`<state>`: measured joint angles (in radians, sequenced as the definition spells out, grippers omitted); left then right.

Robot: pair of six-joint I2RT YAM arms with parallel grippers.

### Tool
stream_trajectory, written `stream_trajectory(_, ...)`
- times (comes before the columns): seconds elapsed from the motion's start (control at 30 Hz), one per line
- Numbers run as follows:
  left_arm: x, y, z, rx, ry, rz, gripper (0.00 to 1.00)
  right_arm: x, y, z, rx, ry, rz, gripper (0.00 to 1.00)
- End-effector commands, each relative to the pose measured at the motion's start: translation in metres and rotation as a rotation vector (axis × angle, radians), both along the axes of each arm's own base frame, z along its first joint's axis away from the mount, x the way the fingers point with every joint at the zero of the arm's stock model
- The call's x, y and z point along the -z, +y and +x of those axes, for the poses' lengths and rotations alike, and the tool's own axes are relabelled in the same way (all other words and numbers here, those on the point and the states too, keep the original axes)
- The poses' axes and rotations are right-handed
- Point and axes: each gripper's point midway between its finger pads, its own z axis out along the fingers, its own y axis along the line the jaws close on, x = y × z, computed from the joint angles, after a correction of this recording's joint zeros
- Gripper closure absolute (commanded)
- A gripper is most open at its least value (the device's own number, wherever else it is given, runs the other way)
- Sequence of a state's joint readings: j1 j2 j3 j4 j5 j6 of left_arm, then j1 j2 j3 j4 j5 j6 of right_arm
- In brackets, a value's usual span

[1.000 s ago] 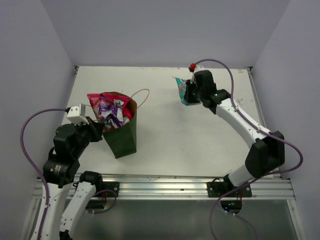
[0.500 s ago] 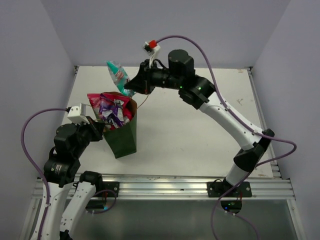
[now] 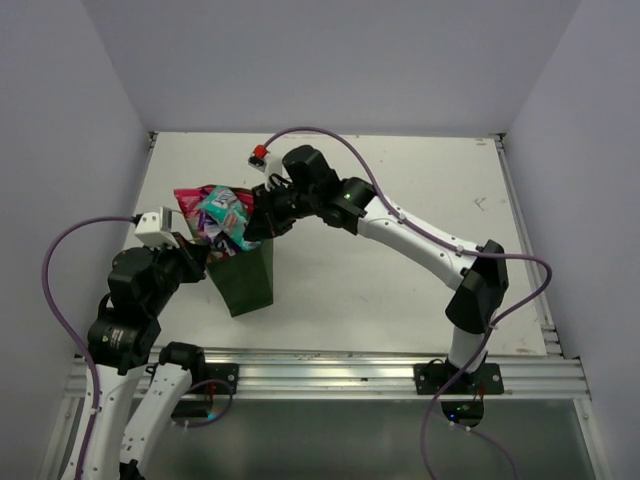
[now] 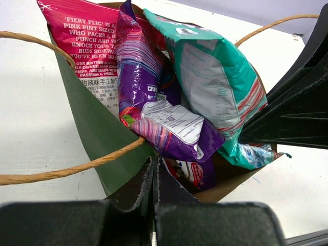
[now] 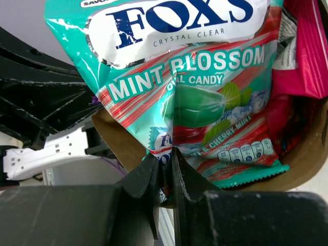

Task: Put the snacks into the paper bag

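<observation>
Here the right claw (image 5: 165, 156) pinches the teal packet (image 5: 195, 87) by its edge at the paper bag (image 3: 245, 285) mouth.

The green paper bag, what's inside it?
A teal mint-candy packet, pinched by the right gripper, a purple packet and a red packet poke out the top. The paper bag bottom is hidden under them.

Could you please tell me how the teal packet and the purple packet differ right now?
The teal packet is teal with red stripes; the purple packet is glossy purple. The teal packet is pinched in the right gripper; the purple packet lies loose, held by nothing. Both are in the paper bag, tops sticking out.
</observation>
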<state>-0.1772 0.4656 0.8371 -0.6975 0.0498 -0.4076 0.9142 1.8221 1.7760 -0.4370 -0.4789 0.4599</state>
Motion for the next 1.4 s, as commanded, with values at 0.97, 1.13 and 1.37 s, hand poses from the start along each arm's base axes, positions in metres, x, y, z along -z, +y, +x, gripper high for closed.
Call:
stream_trajectory(0.97, 0.006, -0.004, -0.001, 0.042, 0.010, 0.029, 1.00, -0.066, -0.012, -0.015, -0.031, -0.187, -0.164, 0.38)
stream_trajectory(1.13, 0.003, -0.004, 0.002, 0.039, 0.004, 0.029, 1.00, -0.137, -0.021, -0.006, 0.059, -0.356, 0.005, 0.31)
stream_trajectory(1.37, 0.004, -0.001, 0.004, 0.019, 0.005, 0.027, 1.00, -0.115, -0.084, 0.012, 0.309, -0.417, -0.134, 0.33)
